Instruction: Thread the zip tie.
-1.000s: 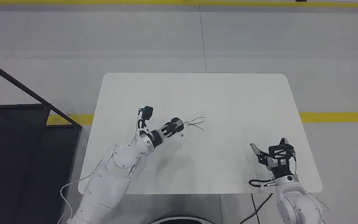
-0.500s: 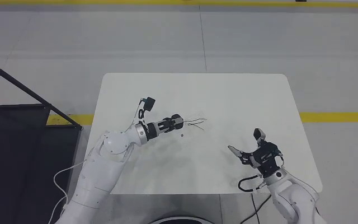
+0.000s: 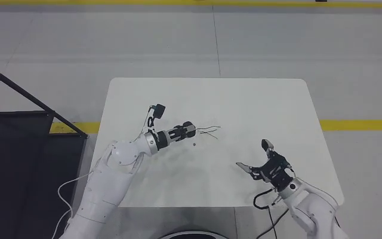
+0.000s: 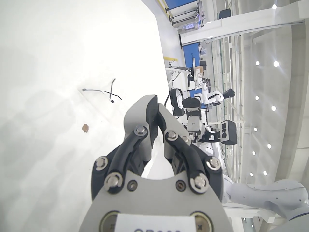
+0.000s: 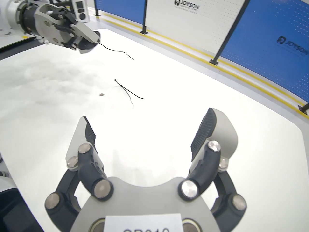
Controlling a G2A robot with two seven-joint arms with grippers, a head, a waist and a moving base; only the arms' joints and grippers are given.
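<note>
While the left gripper (image 3: pixel 190 128) stays pinched shut on one black zip tie (image 5: pixel 115 50), its tail hanging clear of the white table (image 3: pixel 268 107), the right gripper (image 5: pixel 148 115) — jaws spread wide, empty — swings in from the near edge toward the middle. A second zip tie (image 5: pixel 128 91) lies loose between them, nearer the left — likely the right arm is coming to help with the threading.

Bare table (image 3: pixel 268 101) is lying open between the right gripper (image 3: pixel 251 154) and the loose zip ties (image 5: pixel 128 91). A brown scrap (image 5: pixel 101 94) is sitting beside them, and the left gripper (image 3: pixel 192 130) is poking its held zip tie (image 5: pixel 115 50) out nearby.
</note>
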